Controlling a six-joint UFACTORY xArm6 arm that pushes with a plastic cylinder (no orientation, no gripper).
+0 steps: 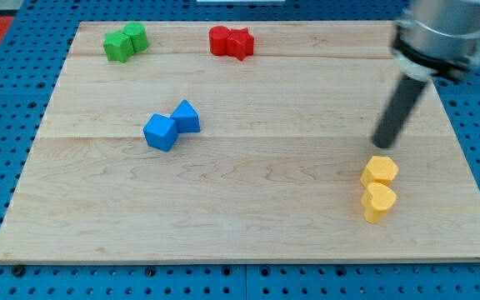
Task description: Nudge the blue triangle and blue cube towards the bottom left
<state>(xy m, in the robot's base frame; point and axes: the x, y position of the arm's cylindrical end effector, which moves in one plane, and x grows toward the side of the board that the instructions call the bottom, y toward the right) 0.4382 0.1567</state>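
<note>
The blue cube (160, 132) and the blue triangle (187, 117) sit touching each other left of the board's middle, the triangle to the upper right of the cube. My tip (381, 146) is far to the view's right of them, just above the upper yellow block. It touches no blue block.
Two yellow blocks (379, 172) (378, 201) stand stacked in the view at the lower right. Two green blocks (118, 46) (136, 36) sit at the top left, two red blocks (221, 40) (241, 43) at the top middle. The wooden board (248, 225) lies on a blue pegboard.
</note>
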